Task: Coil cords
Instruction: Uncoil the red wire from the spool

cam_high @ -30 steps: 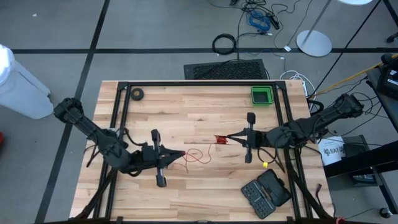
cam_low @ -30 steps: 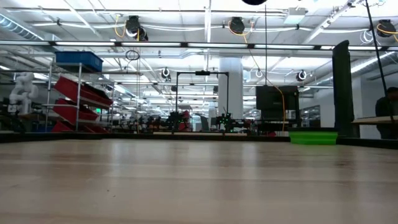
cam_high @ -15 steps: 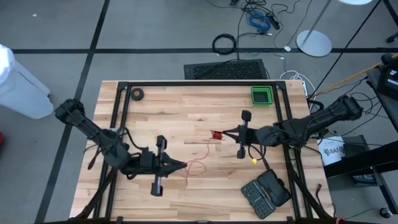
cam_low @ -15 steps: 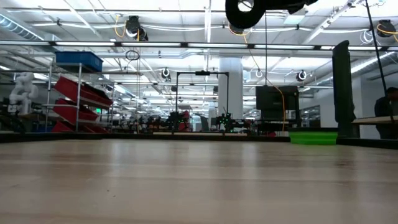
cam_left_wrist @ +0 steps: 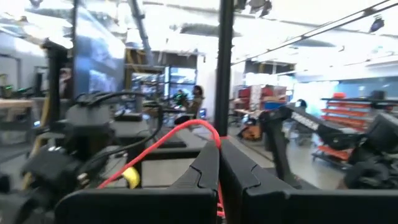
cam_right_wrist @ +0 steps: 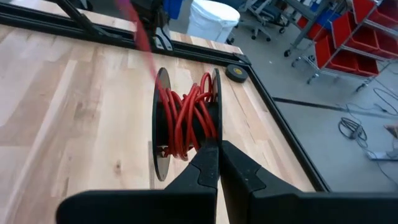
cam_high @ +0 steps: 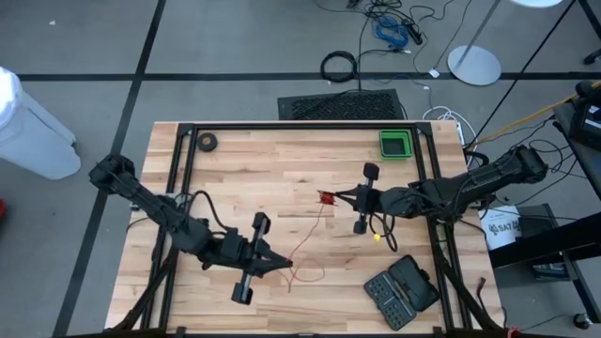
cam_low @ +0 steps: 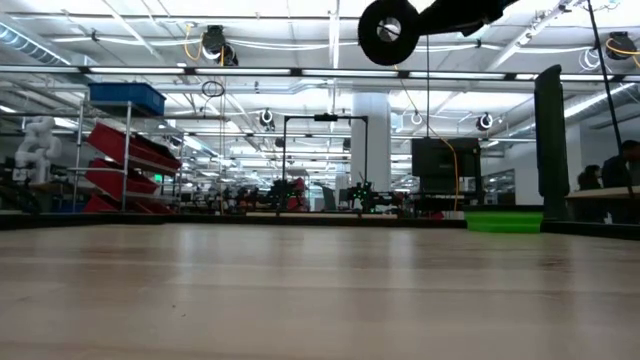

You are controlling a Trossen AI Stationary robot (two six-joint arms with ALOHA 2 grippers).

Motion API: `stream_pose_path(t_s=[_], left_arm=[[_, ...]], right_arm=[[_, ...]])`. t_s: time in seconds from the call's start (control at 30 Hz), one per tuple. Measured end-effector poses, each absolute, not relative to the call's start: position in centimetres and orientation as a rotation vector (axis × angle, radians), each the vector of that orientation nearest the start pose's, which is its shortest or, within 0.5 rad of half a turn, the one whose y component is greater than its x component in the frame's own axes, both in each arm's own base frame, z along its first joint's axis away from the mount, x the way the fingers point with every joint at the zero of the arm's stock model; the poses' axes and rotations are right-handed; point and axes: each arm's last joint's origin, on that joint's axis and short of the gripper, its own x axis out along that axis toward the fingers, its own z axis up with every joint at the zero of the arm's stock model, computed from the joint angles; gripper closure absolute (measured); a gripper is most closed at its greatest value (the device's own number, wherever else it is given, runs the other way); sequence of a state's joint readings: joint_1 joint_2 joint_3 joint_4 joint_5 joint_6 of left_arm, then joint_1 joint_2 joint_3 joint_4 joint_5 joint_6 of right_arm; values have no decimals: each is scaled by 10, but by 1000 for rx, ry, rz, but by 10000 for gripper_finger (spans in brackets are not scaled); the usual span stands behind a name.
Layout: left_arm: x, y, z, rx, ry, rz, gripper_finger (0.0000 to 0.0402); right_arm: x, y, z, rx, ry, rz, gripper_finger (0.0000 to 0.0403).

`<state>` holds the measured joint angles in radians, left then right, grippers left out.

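The thin red cord [cam_high: 309, 236] runs from its small black reel [cam_high: 326, 199] at mid-table toward the near edge. It ends in a loose loop [cam_high: 310, 278] hanging from my left gripper. My right gripper [cam_high: 336, 198] is shut on the reel, whose red windings [cam_right_wrist: 186, 121] sit between two black flanges. My left gripper [cam_high: 285, 266] is shut on the cord nearer the front edge. In the left wrist view the cord [cam_left_wrist: 166, 139] arcs away from the shut fingertips [cam_left_wrist: 210, 155]. My left gripper pinches a single strand of the cord [cam_left_wrist: 214, 134] at its fingertips. It comes in from the table's left, about level and tipped a little upward. The cord arcs off one way and drops slack below the fingers. My right gripper pinches the rim of one black flange [cam_right_wrist: 216, 127] of the reel between its two fingers. It comes from the table's right, slanting slightly down. The reel is lifted clear of the table with its flanges upright.
A green bin [cam_high: 395, 144] stands at the far right and a small black tape roll [cam_high: 207, 142] at the far left. A black case [cam_high: 402, 289] lies near the front right; a small yellow piece [cam_high: 377, 237] is on my right arm's cable. Black frame rails [cam_high: 282, 125] edge the table.
My left gripper has moved toward the near edge and a little right, tipping upward and drawing the cord with it; the loose loop has shifted toward the near edge. My right gripper has carried the reel slightly toward the far edge and left. Both have stayed shut.
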<state>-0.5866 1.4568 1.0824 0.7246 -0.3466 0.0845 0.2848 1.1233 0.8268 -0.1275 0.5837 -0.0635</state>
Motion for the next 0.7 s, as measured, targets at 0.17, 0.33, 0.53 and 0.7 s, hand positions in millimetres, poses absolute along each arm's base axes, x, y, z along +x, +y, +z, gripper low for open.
stream_pose_path(t_s=[0.17,0.33,0.53,0.7], left_arm=[[294,-182,364,-67,-324,-248,400],[315,-189,357,-43,-299,-260,400],[347,-191,340,-42,-228,-344,400],[368,-181,326,-94,-95,-415,400]], right_arm=[[235,50,287,-230,417,-349,403],[235,49,288,-213,410,-365,403],[232,49,293,-187,377,-366,403],[222,47,303,-149,331,-360,403]])
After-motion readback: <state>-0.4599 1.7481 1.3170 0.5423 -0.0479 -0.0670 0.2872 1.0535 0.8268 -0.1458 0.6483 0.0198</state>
